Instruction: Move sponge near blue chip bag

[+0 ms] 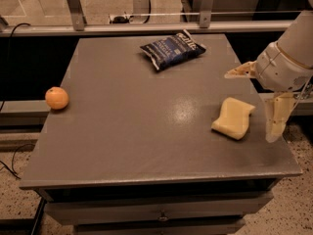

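The pale yellow sponge (231,120) lies flat near the right edge of the grey table (122,131). The dark navy blue chip bag (172,49) lies at the far middle of the table, well apart from the sponge. My gripper (250,107) hangs over the table's right edge, just right of and above the sponge. It is open and empty, with one pale finger (239,72) pointing left above the sponge and the other (275,124) pointing down beside it.
A round orange fruit (57,98) sits near the table's left edge. A metal rail with posts (146,28) runs behind the table. The table has a drawer front (161,212) below its near edge.
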Available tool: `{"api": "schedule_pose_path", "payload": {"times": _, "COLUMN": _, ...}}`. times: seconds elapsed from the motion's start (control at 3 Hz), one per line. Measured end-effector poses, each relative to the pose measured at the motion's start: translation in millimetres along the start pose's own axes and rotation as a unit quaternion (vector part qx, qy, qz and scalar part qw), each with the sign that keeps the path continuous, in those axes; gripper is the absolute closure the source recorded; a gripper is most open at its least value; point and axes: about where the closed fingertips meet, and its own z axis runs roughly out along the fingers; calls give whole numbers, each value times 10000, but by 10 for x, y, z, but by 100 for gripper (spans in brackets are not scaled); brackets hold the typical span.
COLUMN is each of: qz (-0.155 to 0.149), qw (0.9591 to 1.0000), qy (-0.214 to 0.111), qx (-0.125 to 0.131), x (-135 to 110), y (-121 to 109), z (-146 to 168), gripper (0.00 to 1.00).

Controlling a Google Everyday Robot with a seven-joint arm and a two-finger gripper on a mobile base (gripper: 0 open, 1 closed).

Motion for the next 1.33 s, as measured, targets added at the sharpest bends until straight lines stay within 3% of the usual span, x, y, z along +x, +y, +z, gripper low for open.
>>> {"api": "schedule_pose_path", "payload": {"times": 0.33, "qz": -441, "qw": 9987, "qy": -123, "qx": -203, "x": 85, "y": -57, "z": 196, "gripper": 0}}
{"api": "schedule_pose_path", "payload": {"times": 0.67, "qz": -659, "qw": 9969, "qy": -242, "qx": -341, "x": 144, "y": -79, "z": 403, "gripper": 0}}
{"api": "schedule_pose_path", "payload": {"times": 1.0, "qz": -777, "qw": 9956, "qy": -291, "qx": -425, "x": 127, "y": -80, "z": 546, "gripper": 16}}
{"api": "schedule_pose_path", "payload": {"times": 1.33, "qz": -775, "qw": 9957, "qy": -298, "qx": -416, "x": 117, "y": -109, "z": 570, "gripper": 39}}
